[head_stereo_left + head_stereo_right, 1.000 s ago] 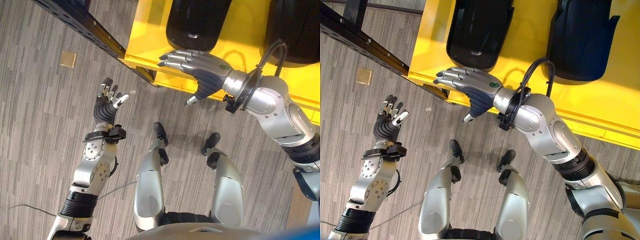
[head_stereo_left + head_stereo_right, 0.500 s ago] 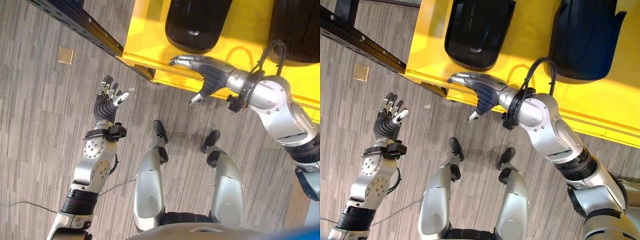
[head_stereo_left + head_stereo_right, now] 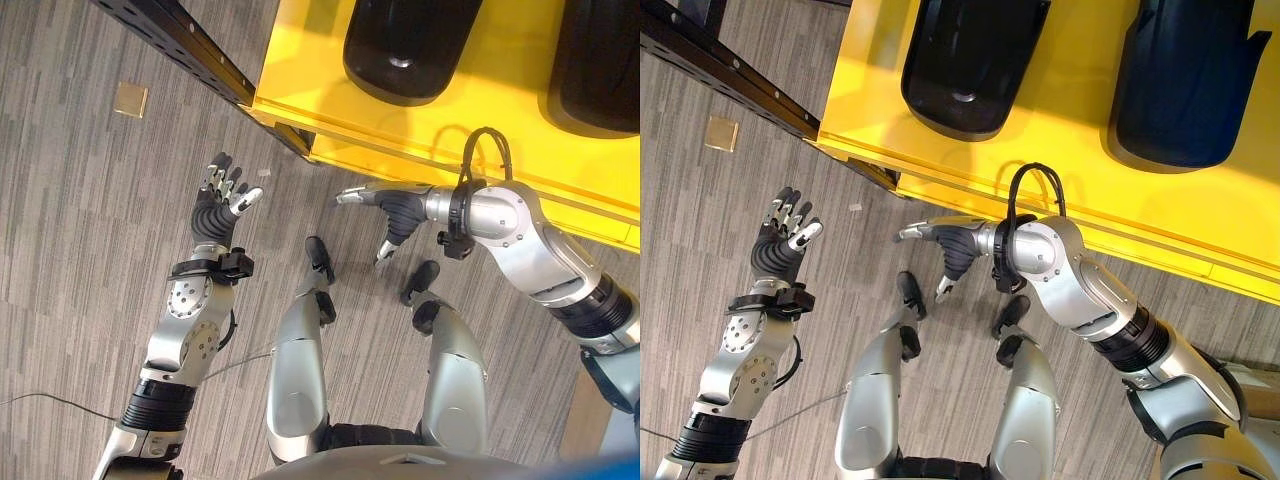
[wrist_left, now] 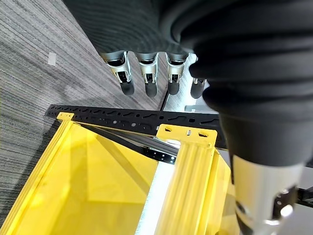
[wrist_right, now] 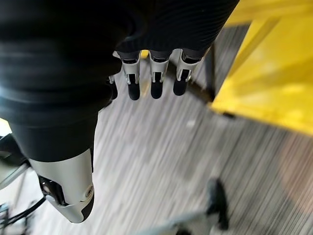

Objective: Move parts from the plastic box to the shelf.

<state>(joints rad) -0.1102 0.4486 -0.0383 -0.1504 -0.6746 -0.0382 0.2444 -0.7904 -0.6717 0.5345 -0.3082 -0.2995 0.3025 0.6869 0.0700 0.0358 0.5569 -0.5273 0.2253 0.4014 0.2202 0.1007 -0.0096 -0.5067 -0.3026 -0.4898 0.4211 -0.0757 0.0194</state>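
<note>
Grey striped carpet floor point(image 3: 90, 260) spreads under the whole scene. On it stands a big yellow metal shelf rack. Beside its left corner runs the black perforated steel rail of the shelf point(image 3: 180, 40). Two large glossy black moulded parts lie on top of the yellow shelf, one point(image 3: 970, 60) near its left corner and the other point(image 3: 1185, 80) further right, well apart from each other.

Both arms reach out over the floor. The right hand point(image 3: 952, 245) hangs just outside the shelf's near edge, fingers straight and spread, holding nothing. The left hand point(image 3: 222, 200) hovers over carpet, fingers loose and empty.

The parts look like stiff, smooth, rather slippery shells, bulky but probably light; gripping the rim on both sides with two hands seems safest.

A small tan square point(image 3: 131, 99) lies on the floor.
</note>
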